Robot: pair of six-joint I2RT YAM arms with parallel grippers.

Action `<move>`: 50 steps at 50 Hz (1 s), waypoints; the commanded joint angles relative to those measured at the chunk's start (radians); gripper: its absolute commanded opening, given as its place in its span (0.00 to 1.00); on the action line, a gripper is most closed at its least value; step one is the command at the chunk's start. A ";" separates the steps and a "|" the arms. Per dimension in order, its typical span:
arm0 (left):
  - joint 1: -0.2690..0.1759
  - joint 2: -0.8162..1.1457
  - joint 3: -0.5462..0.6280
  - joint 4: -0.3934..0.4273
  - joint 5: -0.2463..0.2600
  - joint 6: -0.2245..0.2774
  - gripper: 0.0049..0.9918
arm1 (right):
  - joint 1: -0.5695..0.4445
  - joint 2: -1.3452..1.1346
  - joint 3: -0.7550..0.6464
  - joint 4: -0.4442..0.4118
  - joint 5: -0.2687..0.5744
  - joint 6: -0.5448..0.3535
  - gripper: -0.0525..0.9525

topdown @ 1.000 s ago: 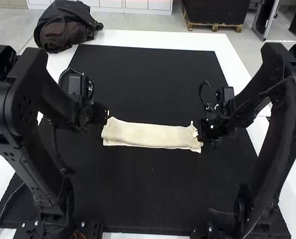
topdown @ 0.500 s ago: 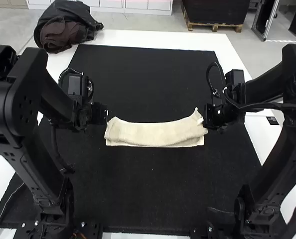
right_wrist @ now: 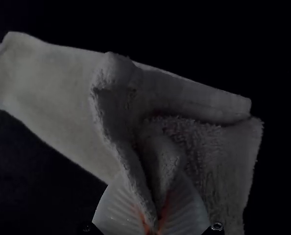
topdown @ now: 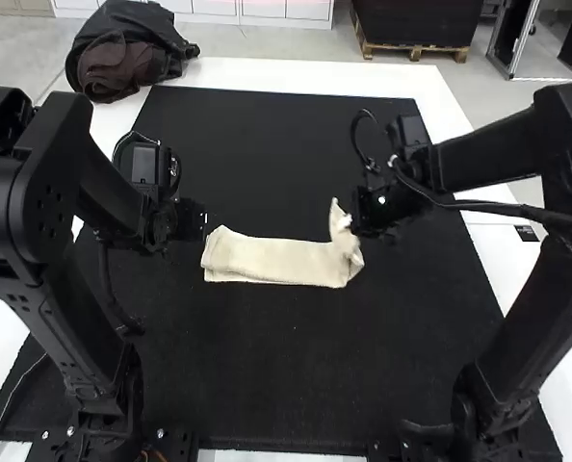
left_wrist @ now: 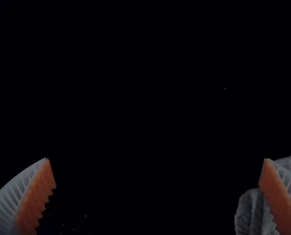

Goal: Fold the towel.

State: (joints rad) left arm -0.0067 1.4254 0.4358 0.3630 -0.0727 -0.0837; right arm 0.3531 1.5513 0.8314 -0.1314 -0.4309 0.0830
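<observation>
Towel (topdown: 272, 261): while we hold 1 end raised, the rest lies folded.
Right claw (topdown: 352, 223): closed on that end.
Left claw (topdown: 204, 221): wide open, empty, near the other end.

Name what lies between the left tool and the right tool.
The high view shows the towel there: a folded strip on the black mat, one end raised and pinched by the right tool, the other near the open left tool.

A robotics lab, seemingly: two robot arms (topdown: 57, 241) over a black mat (topdown: 276, 375).
</observation>
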 commanded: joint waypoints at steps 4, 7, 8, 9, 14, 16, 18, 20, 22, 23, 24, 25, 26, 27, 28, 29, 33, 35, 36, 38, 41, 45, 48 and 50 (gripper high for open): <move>0.008 -0.022 0.027 0.002 -0.018 0.004 0.98 | 0.092 0.047 0.074 0.012 -0.005 0.087 0.03; 0.008 -0.020 0.026 0.002 -0.018 0.007 0.98 | 0.115 0.064 0.092 0.013 -0.008 0.095 0.02; 0.008 -0.020 0.027 0.002 -0.018 0.007 0.98 | 0.121 0.069 0.095 0.013 -0.008 0.097 0.02; 0.008 -0.022 0.027 0.002 -0.018 0.009 0.98 | 0.126 0.075 0.101 0.015 -0.009 0.100 0.03; 0.008 -0.022 0.026 0.002 -0.018 0.010 0.98 | 0.156 0.105 0.135 0.019 -0.014 0.116 0.02; 0.008 -0.022 0.027 0.002 -0.019 0.010 0.98 | 0.172 0.118 0.150 0.030 -0.014 0.120 0.03; 0.008 -0.022 0.027 0.004 -0.019 0.010 0.98 | 0.184 0.130 0.166 0.038 -0.014 0.121 0.03; 0.008 -0.020 0.027 0.004 -0.019 0.010 0.98 | 0.199 0.145 0.183 0.042 -0.014 0.124 0.02; 0.008 -0.022 0.026 0.004 -0.021 0.010 0.98 | 0.213 0.159 0.199 0.046 -0.016 0.126 0.03; 0.010 -0.022 0.027 0.004 -0.021 0.010 0.98 | 0.221 0.167 0.207 0.047 -0.016 0.127 0.02; 0.010 -0.022 0.027 0.004 -0.022 0.010 0.98 | 0.228 0.174 0.216 0.047 -0.016 0.129 0.02; 0.011 -0.022 0.027 0.004 -0.024 0.010 0.98 | 0.236 0.182 0.222 0.049 -0.017 0.132 0.03; 0.013 -0.022 0.027 0.004 -0.024 0.012 0.98 | 0.245 0.190 0.229 0.055 -0.019 0.138 0.02; 0.014 -0.022 0.027 0.004 -0.026 0.012 0.98 | 0.251 0.197 0.236 0.059 -0.020 0.143 0.02; 0.014 -0.020 0.027 0.004 -0.026 0.012 0.98 | 0.259 0.204 0.241 0.065 -0.022 0.146 0.03; 0.017 -0.020 0.027 0.005 -0.026 0.012 0.98 | 0.268 0.211 0.250 0.070 -0.025 0.150 0.03; 0.028 -0.022 0.027 0.007 -0.027 0.012 0.98 | 0.300 0.243 0.284 0.082 -0.025 0.162 0.03; 0.036 -0.022 0.027 0.007 -0.027 0.013 0.98 | 0.314 0.257 0.302 0.084 -0.029 0.167 0.03; 0.039 -0.022 0.027 0.007 -0.027 0.013 0.98 | 0.325 0.266 0.314 0.084 -0.034 0.172 0.03; 0.048 -0.022 0.027 0.007 -0.029 0.013 0.98 | 0.336 0.279 0.328 0.084 -0.035 0.173 0.02; 0.067 -0.022 0.026 0.013 -0.029 0.013 0.98 | 0.356 0.300 0.350 0.087 -0.035 0.175 0.03; 0.096 -0.022 0.023 0.028 -0.027 0.013 0.98 | 0.376 0.329 0.376 0.093 -0.035 0.175 0.02; 0.117 -0.022 0.024 0.031 -0.027 0.013 0.98 | 0.383 0.352 0.400 0.093 -0.035 0.175 0.03; 0.128 -0.022 0.024 0.031 -0.027 0.013 0.98 | 0.392 0.372 0.419 0.093 -0.035 0.175 0.03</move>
State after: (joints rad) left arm 0.0925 1.4258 0.4358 0.3855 -0.0868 -0.0792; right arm 0.7227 1.8942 1.1919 -0.0460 -0.4469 0.2440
